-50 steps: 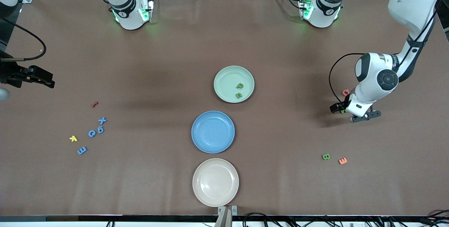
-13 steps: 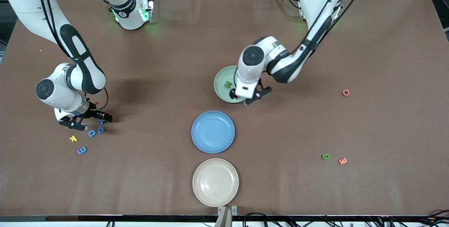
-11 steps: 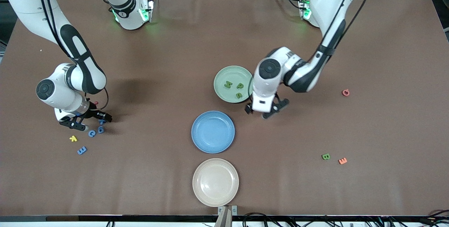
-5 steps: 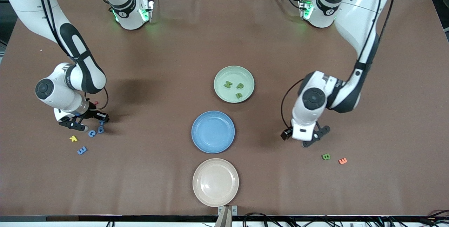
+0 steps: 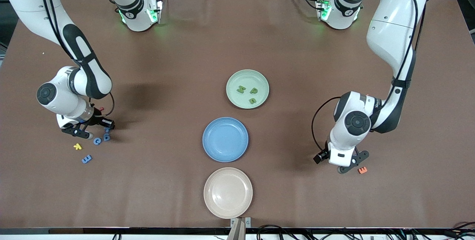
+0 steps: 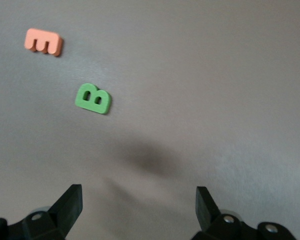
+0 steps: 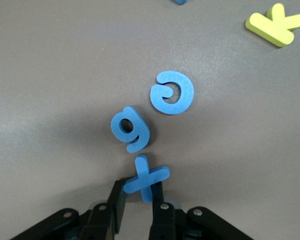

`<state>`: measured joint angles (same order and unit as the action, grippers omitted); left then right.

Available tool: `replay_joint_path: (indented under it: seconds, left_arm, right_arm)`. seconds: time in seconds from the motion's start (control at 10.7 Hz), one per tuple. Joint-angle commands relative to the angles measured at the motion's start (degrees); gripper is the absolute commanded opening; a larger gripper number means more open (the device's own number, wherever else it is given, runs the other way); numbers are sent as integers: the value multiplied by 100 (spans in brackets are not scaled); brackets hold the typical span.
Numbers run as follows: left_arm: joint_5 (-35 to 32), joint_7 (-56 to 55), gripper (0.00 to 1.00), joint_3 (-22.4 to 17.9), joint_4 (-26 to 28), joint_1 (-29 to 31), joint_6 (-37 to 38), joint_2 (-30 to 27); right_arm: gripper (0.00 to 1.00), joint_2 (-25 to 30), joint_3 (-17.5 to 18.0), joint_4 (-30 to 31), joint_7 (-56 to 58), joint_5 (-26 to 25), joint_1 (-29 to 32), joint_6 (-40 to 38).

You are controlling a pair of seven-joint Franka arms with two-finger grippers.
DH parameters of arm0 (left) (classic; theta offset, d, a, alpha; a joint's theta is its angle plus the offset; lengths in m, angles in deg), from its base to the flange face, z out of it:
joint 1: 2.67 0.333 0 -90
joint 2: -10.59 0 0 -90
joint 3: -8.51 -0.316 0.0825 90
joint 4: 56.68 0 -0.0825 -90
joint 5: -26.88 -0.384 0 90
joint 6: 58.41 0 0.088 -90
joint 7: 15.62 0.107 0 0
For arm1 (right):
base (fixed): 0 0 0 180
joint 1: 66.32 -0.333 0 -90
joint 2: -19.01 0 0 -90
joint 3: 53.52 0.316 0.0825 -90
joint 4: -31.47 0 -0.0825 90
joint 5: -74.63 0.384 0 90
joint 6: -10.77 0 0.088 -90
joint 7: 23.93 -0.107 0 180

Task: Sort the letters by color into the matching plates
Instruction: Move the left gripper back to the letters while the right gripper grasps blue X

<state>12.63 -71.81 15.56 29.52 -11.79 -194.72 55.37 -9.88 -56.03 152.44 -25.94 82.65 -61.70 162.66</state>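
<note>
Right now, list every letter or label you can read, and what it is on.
"B": green B, on the table.
"E": orange E, beside it.
"g", "G": blue g, blue G, on the table.
"X": blue X, in the right gripper.
"K": yellow K.
"P": green P, in the green plate.
Arm labels: too small to read.

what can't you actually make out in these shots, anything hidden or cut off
- Front view: the green B is hidden under the left arm's wrist. Only the left wrist view shows it, ahead of the open left claw.
- Front view: the blue X is covered by the right claw, shut on it. Whether it is off the table cannot be told.
- Right wrist view: another blue letter is cut off by the picture's edge, unreadable.
</note>
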Motion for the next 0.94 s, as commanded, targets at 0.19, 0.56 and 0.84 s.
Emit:
replay_joint_path:
  seconds: [0.19, 0.56, 0.84]
  left_arm:
    - [274, -876, 100, -11, -418, 208, 61, 249]
    - [265, -1610, 100, -476, -710, 199, -385, 548]
    - [195, -1711, 100, -477, -710, 147, -466, 575]
  right_arm:
    - [16, 24, 5, -48, -45, 86, -83, 43]
    - [15, 287, 5, -380, -202, 86, -223, -632]
    - [15, 472, 5, -881, -579, 95, -539, -1309]
